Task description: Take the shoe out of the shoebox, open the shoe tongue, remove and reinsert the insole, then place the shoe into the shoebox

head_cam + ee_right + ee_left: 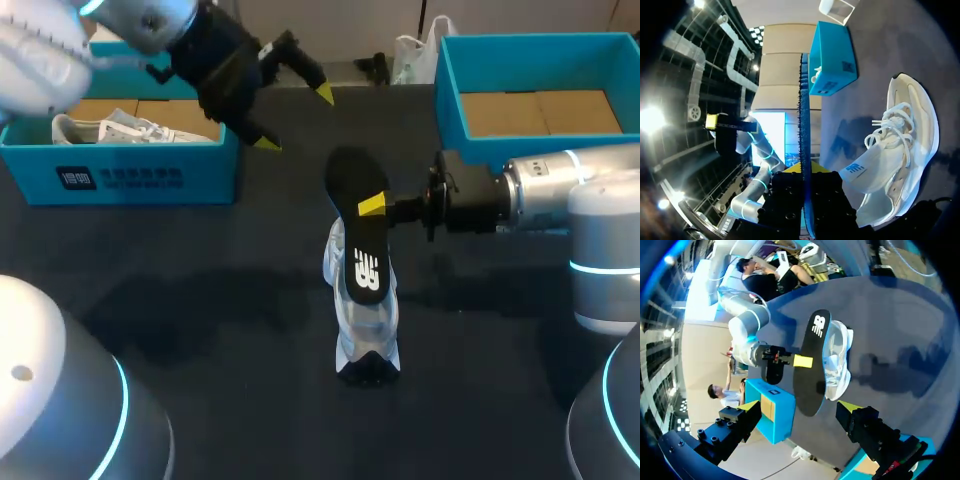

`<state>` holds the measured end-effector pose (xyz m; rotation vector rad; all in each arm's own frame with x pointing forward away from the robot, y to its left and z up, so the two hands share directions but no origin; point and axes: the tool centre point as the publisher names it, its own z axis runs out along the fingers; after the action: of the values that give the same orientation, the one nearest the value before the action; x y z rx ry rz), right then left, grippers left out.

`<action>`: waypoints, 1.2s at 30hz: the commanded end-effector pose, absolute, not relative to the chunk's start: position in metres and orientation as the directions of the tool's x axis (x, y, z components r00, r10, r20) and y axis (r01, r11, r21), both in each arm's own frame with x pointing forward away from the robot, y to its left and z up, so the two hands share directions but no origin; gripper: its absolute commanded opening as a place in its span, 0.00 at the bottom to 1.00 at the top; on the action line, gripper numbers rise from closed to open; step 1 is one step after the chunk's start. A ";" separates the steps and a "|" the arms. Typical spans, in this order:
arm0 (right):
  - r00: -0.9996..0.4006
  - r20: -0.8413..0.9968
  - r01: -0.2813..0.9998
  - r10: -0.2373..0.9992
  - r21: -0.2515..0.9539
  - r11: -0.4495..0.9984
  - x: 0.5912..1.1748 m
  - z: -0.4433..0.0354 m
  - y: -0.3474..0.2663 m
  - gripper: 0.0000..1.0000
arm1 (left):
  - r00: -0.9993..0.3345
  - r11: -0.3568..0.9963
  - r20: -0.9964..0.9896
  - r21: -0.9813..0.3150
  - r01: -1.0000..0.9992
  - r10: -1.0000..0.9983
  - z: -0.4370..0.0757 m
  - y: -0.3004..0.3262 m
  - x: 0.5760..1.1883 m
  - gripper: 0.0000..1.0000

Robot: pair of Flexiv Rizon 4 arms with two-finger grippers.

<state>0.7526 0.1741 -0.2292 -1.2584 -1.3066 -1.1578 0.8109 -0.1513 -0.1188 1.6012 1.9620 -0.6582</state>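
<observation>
A white shoe [365,330] stands on the dark table, heel toward the near edge. My right gripper [374,206] is shut on a black insole [357,225] and holds it above the shoe, sloping up and away. In the right wrist view the insole [803,115] shows edge-on between my own fingers [804,172], with the shoe [897,150] lying beside it. My left gripper [295,118] hangs open above the table behind the insole, holding nothing. From the left wrist view its fingers [799,406] stand wide apart, with the insole [810,365] and shoe [837,357] ahead of them.
A teal shoebox [130,175] at the back left holds another white shoe [130,128]. A second teal box [450,100] with a cardboard floor stands at the back right, behind my right arm. Dark table surface lies around the shoe.
</observation>
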 end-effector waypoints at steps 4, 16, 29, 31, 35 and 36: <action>-0.018 0.995 1.000 0.103 0.016 0.020 0.752 -0.229 0.175 0.00 | -0.201 0.175 -0.947 -0.160 0.972 0.251 -0.141 -0.129 0.812 1.00; -0.018 0.995 1.000 0.103 0.016 0.020 0.752 -0.229 0.175 0.00 | -0.174 0.191 -0.955 -0.129 0.973 0.241 -0.152 -0.134 0.808 1.00; -0.018 0.995 1.000 0.103 0.016 0.020 0.752 -0.229 0.175 0.00 | -0.132 0.229 -0.990 -0.116 0.966 0.052 -0.197 -0.137 0.811 1.00; -0.018 0.995 1.000 0.103 0.016 0.020 0.752 -0.229 0.175 0.00 | -0.120 0.220 -0.992 -0.108 0.969 0.042 -0.199 -0.140 0.809 1.00; -0.018 0.995 1.000 0.103 0.016 0.020 0.752 -0.229 0.175 0.00 | -0.070 0.200 -0.998 -0.070 0.977 -0.004 -0.206 -0.144 0.805 1.00; -0.018 0.995 1.000 0.103 0.016 0.020 0.752 -0.229 0.175 0.00 | -0.058 0.194 -0.998 -0.060 0.979 -0.013 -0.208 -0.146 0.805 1.00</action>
<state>0.7525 0.1741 -0.2291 -1.2585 -1.3066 -1.1576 0.8068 -0.1436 -0.2006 1.1681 1.5071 -1.0308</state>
